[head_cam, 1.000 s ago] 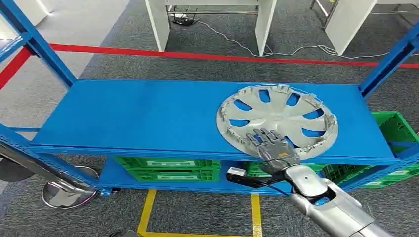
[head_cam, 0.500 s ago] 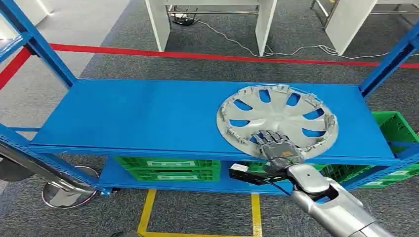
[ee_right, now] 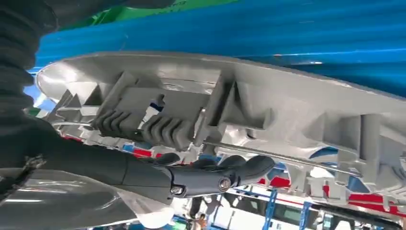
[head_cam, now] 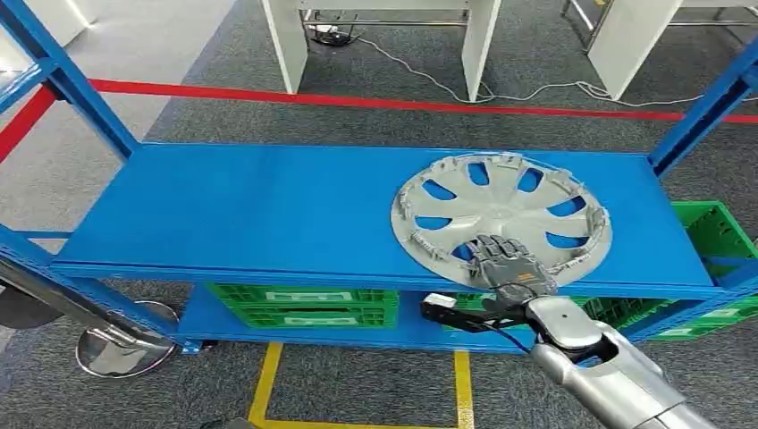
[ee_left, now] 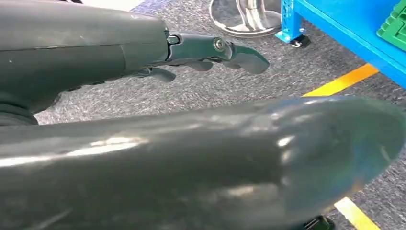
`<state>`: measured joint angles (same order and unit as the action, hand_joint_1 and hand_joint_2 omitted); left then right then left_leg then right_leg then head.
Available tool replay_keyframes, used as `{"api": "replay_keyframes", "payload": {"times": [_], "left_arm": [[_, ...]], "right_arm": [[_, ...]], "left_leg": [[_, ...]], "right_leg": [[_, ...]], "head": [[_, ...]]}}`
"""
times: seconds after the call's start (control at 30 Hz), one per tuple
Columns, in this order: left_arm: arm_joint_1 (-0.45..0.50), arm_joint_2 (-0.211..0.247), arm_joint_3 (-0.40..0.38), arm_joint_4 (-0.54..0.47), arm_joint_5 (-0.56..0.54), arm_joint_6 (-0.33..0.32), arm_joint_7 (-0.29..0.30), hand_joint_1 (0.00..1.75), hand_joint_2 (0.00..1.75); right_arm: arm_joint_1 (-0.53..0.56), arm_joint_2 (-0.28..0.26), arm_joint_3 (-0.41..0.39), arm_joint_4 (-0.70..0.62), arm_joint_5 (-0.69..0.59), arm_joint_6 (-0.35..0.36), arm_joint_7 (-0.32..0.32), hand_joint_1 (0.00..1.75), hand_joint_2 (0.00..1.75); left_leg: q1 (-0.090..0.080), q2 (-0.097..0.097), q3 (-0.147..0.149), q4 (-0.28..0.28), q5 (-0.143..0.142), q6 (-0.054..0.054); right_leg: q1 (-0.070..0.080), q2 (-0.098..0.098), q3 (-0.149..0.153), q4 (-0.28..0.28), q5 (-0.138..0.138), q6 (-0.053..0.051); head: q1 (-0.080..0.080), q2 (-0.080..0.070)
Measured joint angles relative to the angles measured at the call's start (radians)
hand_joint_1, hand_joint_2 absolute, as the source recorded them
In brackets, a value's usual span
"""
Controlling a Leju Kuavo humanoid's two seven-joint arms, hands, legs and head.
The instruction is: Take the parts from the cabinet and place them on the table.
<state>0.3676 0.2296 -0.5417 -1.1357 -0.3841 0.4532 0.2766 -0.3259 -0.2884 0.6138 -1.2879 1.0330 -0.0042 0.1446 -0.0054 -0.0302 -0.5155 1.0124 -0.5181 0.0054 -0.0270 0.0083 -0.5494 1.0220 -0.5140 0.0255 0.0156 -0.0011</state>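
Observation:
A silver hubcap (head_cam: 501, 214) lies face down on the right half of the blue cabinet shelf (head_cam: 250, 214), its near rim at the shelf's front edge. My right hand (head_cam: 505, 264) reaches over that near rim, and its fingers rest on the inner face of the hubcap. In the right wrist view the dark fingers (ee_right: 210, 175) lie along the ribbed inside of the hubcap's rim (ee_right: 268, 110), beside a thin wire ring, with nothing closed around it. My left hand (ee_left: 206, 52) hangs over the grey carpet with its fingers stretched out and holds nothing.
Green crates (head_cam: 304, 304) sit on the lower shelf, and another green crate (head_cam: 715, 232) stands at the right. Blue uprights frame the shelf. Red tape (head_cam: 357, 100) crosses the floor behind it. A round metal base (head_cam: 121, 349) and yellow floor marking (head_cam: 268, 384) lie in front.
My right hand has slid forward and to the right, further onto the hubcap's near rim. The hubcap has stayed where it was.

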Motion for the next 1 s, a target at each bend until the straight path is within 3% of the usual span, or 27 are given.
{"api": "replay_keyframes", "payload": {"times": [0.03,0.07,0.1,0.13,0.17,0.23,1.0], "left_arm": [[0.000,0.000,0.002,0.000,0.000,-0.001,-0.002,0.00,0.00],[0.000,-0.001,0.003,0.000,0.000,-0.002,-0.005,0.00,0.00],[-0.001,-0.002,0.004,0.000,0.000,-0.002,-0.008,0.00,0.00],[-0.001,-0.002,0.004,0.000,0.001,-0.005,-0.011,0.00,0.00],[-0.002,-0.003,0.005,0.000,0.004,-0.008,-0.016,0.00,0.00],[-0.004,-0.007,0.006,0.001,0.006,-0.012,-0.024,0.00,0.00],[-0.013,-0.041,0.059,0.028,0.018,-0.028,-0.078,0.00,0.00]], "right_arm": [[0.000,0.000,0.000,0.000,-0.001,0.004,0.000,0.09,1.75],[0.000,0.000,0.000,0.000,-0.003,0.007,0.000,0.30,1.75],[0.000,0.000,0.000,-0.001,-0.006,0.011,0.000,0.65,1.75],[0.000,0.000,0.001,-0.003,-0.010,0.014,0.000,1.34,1.75],[-0.001,0.000,0.003,-0.004,-0.012,0.017,-0.002,1.59,1.75],[-0.002,0.000,0.006,-0.010,-0.020,0.023,-0.004,1.75,1.75],[-0.020,-0.021,0.060,-0.101,-0.053,0.016,-0.043,1.75,1.75]], "left_leg": [[0.000,0.000,0.000,0.000,0.000,0.000],[0.000,0.000,0.000,0.000,0.000,0.000],[0.000,0.000,0.000,0.000,0.000,0.000],[0.000,0.000,0.000,0.000,0.000,0.000],[0.000,0.000,0.000,0.000,0.000,0.000],[0.000,0.000,0.000,0.000,0.000,0.000],[0.000,0.000,0.000,0.000,0.000,0.000]], "right_leg": [[0.000,0.000,0.000,0.000,0.000,0.000],[0.000,0.000,0.000,0.000,0.000,0.000],[0.000,0.000,0.000,0.000,0.000,0.000],[0.000,0.000,0.000,0.000,0.000,0.000],[0.000,0.000,0.000,0.000,0.000,0.000],[0.000,0.000,0.000,0.000,0.000,0.000],[0.000,0.000,0.000,0.000,0.000,0.000]], "head": [[0.000,0.000],[0.000,0.000],[0.000,0.000],[0.000,0.000],[0.000,0.000],[0.000,0.000],[0.000,0.000]]}}
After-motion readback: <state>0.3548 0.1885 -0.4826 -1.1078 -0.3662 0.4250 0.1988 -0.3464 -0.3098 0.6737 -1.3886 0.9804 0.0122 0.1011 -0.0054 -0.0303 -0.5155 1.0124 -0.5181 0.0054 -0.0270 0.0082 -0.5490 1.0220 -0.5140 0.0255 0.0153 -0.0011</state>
